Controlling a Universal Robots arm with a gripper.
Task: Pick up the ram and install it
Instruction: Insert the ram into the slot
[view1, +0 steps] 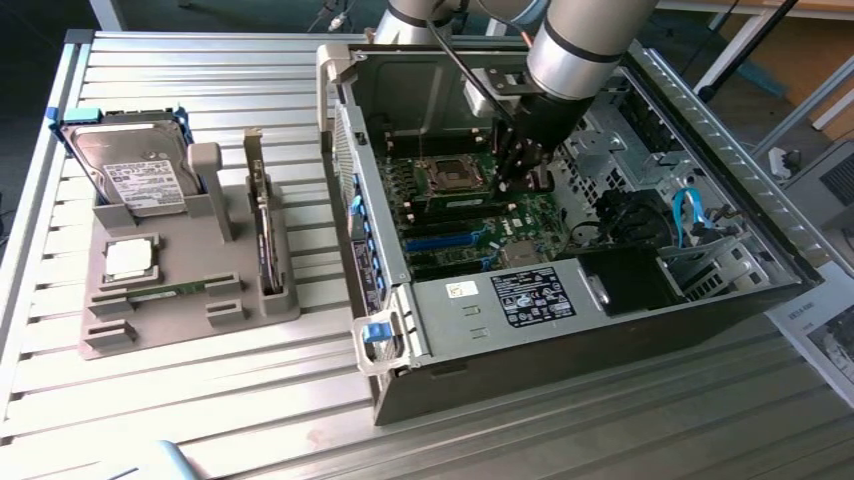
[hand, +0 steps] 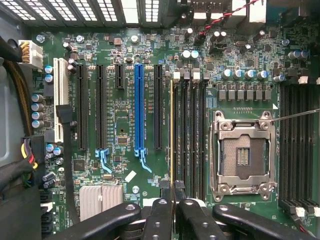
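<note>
- At the exterior view's left, a grey moulded plastic holder is sitting on the ribbed metal table. It is carrying a big silver labelled hard drive at its far end and a square silver processor chip nearer its middle.
- Just beside the holder, toward the exterior view's right, a black and silver open computer case is lying on its side and showing its green motherboard.
- The grey tubular robot arm is reaching down into the case. Its black two-fingered gripper is hanging over the board, just beside the square metal processor socket.
- In the wrist view the gripper is clenching the ram, a long, thin green circuit-board stick seen edge-on, between its fingertips.
- The ram is hanging over the motherboard, running parallel to the black memory slots and just beside them. Those slots are lying between the long blue expansion slot and the empty socket. Whether the stick is touching a slot cannot be told.
- At the exterior view's right, blue flat cables are curving inside the case.
</note>
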